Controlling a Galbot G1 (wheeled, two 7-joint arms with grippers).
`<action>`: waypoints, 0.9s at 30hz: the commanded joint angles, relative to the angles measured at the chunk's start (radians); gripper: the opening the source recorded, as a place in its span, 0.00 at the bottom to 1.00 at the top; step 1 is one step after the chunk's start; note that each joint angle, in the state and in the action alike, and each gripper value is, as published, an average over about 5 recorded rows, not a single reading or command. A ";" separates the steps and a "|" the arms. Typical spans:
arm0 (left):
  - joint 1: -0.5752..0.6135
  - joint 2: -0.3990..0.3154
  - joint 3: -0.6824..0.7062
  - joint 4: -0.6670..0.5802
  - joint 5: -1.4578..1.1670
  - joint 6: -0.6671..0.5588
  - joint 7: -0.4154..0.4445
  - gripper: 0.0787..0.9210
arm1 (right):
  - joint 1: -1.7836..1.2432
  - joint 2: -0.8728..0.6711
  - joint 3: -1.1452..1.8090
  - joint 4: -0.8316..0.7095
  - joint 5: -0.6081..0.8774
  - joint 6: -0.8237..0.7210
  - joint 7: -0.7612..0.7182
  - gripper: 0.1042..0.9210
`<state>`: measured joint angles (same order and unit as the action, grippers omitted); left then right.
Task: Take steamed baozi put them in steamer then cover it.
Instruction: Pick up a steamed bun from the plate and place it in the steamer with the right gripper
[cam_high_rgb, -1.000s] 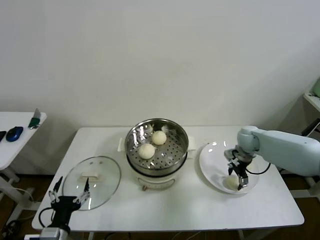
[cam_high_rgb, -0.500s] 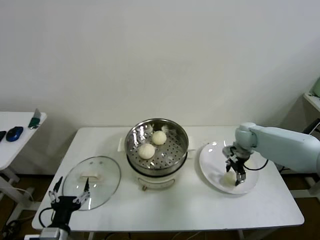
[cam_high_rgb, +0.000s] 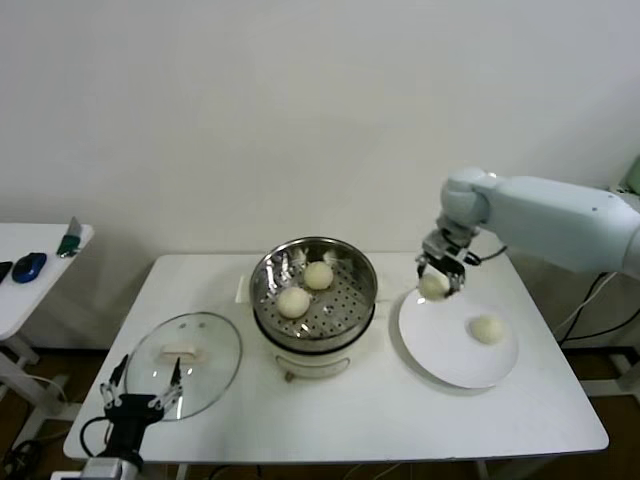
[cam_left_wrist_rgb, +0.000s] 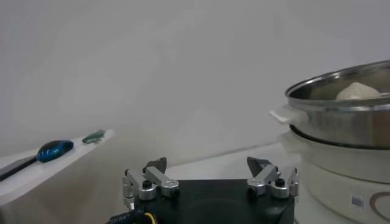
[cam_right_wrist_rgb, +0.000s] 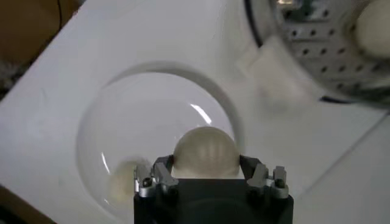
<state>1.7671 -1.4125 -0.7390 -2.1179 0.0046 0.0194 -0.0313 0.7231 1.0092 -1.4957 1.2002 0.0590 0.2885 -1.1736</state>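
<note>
— Where's everything on the table?

— The steamer sits mid-table, open, with two baozi on its perforated floor. The plate lies just to its right with one bun left on it. The cover lies flat, just to the steamer's left.

— And the right gripper?

— Raised over the plate's near-steamer edge, closed on a bun; the wrist view shows it pinched between both fingers.

— So which way does it go?

— Straight toward the robot's left, I'd say. The steamer rim is close by and stands higher than the plate, so the bun needs to clear that steel lip. The front-right part of the basket looks free; the two buns sit toward the middle and back.

— The left gripper?

— Parked at the table's front edge beside the cover, fingers spread, holding nothing. It's the nearer arm for the lid.
</note>
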 joint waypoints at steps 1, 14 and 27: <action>0.002 -0.001 0.001 -0.001 0.001 0.002 -0.003 0.88 | 0.156 0.210 0.037 0.012 -0.036 0.253 -0.021 0.76; 0.012 0.004 -0.007 0.001 -0.018 0.003 -0.004 0.88 | -0.037 0.372 0.102 0.011 -0.109 0.264 -0.024 0.76; 0.021 0.007 -0.015 0.010 -0.027 0.002 -0.002 0.88 | -0.139 0.393 0.084 0.047 -0.118 0.258 -0.030 0.77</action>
<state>1.7880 -1.4058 -0.7543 -2.1097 -0.0193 0.0209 -0.0335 0.6459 1.3564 -1.4127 1.2352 -0.0425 0.5265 -1.2011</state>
